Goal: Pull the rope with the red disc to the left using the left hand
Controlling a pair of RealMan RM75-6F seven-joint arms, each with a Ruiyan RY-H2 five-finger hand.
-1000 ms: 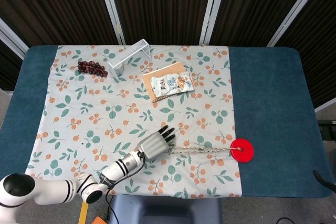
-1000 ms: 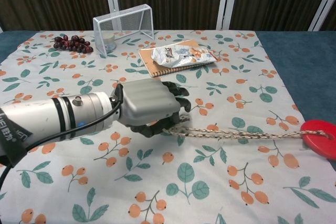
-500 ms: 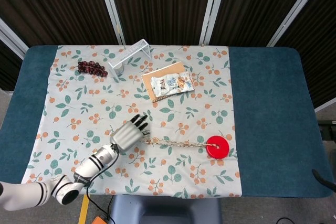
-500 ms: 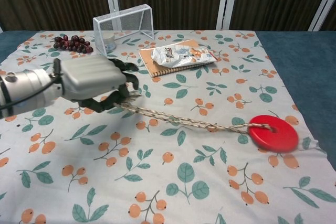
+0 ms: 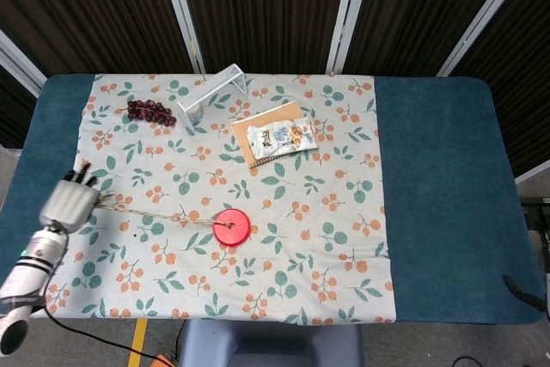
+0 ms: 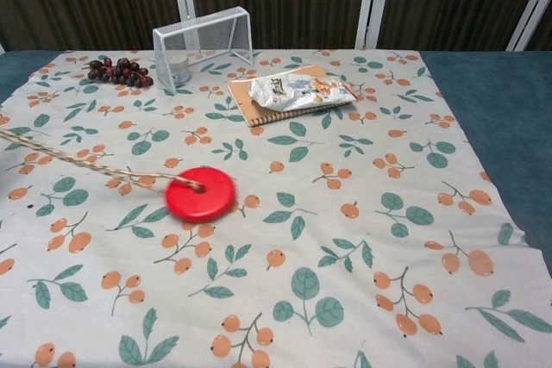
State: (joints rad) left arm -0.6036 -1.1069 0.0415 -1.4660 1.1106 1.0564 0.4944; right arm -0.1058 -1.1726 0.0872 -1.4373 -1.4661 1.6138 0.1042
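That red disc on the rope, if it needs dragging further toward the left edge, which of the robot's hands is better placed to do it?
The left, most likely. The left hand holds the rope at the cloth's left edge, with the line running straight to the red disc. The right hand's fingers show only at the head view's right edge.

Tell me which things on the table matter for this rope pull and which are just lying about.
Part of the job:
left robot hand, holding the rope's end
rope
red disc

Just lying about:
grapes
wire basket
notebook
snack packet on the notebook
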